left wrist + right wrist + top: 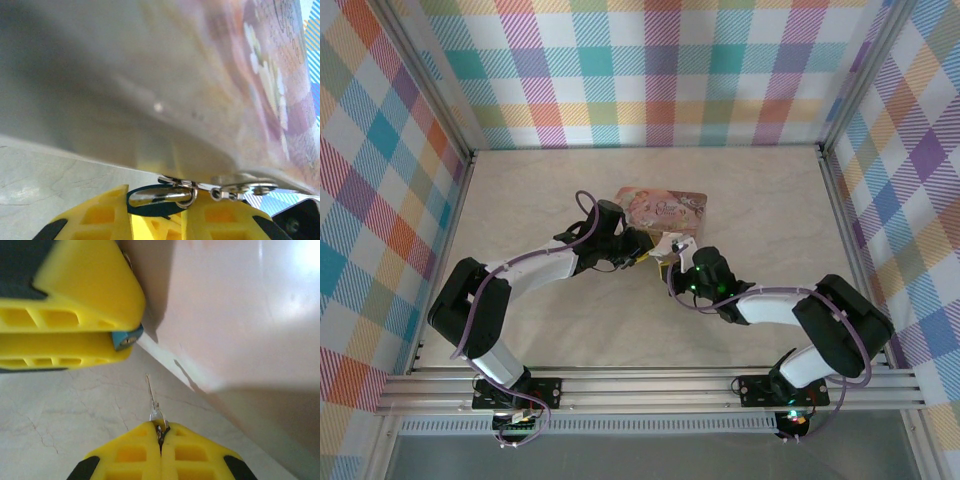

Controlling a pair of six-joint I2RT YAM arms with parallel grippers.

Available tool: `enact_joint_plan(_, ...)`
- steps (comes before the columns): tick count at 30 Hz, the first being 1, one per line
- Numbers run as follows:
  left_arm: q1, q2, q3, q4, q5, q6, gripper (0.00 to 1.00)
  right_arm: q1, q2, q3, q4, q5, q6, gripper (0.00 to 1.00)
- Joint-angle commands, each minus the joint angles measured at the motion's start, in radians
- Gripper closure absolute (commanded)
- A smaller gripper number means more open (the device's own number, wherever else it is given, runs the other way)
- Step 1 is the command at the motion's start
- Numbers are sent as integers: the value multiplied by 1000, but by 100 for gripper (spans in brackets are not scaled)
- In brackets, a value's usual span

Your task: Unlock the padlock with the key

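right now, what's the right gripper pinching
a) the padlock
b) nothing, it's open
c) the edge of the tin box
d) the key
D: in the right wrist view the right gripper is shut on the key, whose thin shaft points up toward the blue padlock without reaching it. The padlock is clamped in the left gripper.

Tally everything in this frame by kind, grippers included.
tin box: 1
padlock: 1
key: 1
grippers: 2 (left gripper, right gripper)
Total: 5
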Motion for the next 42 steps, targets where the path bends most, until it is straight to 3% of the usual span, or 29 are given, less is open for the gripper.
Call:
enact_joint_plan(1,-8,-34,35,18,57,-27,98,7,1,-8,62,-15,0,100)
enact_joint_plan(42,-7,-42,14,26,64,-37,100,7,29,64,101,-20,5,100)
